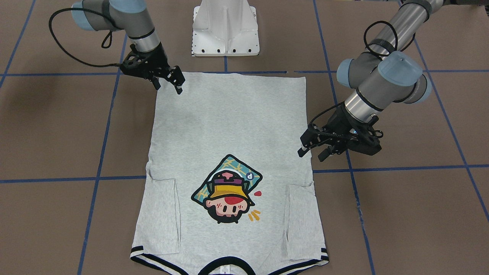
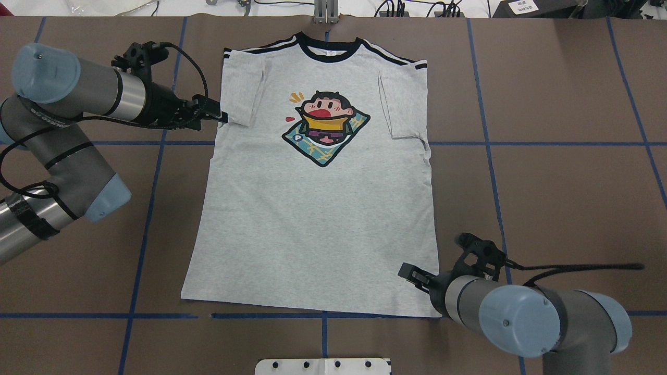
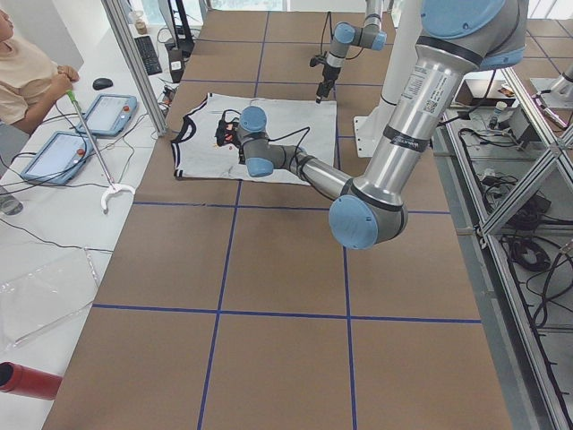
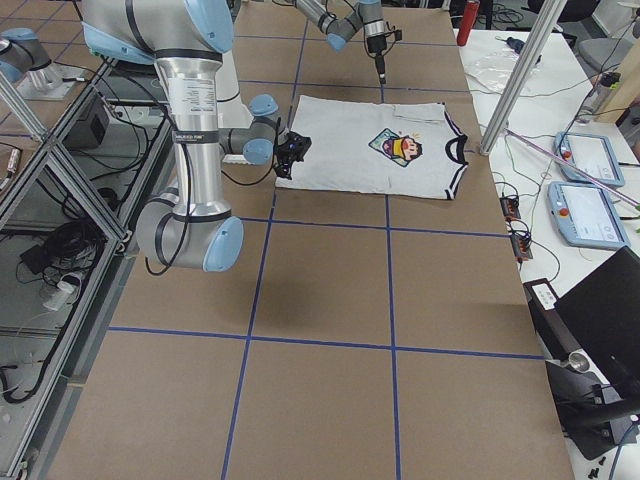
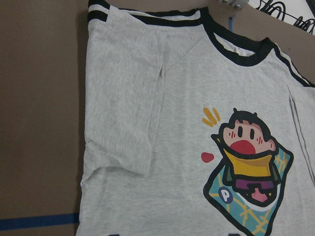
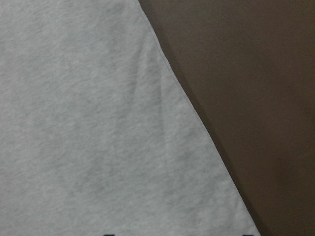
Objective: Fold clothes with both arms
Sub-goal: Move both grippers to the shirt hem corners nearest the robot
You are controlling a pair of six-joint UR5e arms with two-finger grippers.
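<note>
While grey T-shirt [image 2: 312, 219] lies flat on tabletop [image 2: 547, 182], sleeves [image 2: 242, 94] tucked in, grasp step is judged in hand. Spread and empty, left pincer [image 1: 314, 152] is held beside armpit edge, right pincer [image 1: 168, 88] at hem corner. Next: cloth edges probably to be pinched, lifted together.

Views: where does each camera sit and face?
Front: across the table, facing the base; left arm, right arm.
Overhead: behind the base, looking down; both too.
Exterior left: left end; left arm near.
Exterior right: right end; right arm near.
Left wrist: over the sleeve; no arm.
Right wrist: over a shirt edge; no arm.
All show the shirt.
</note>
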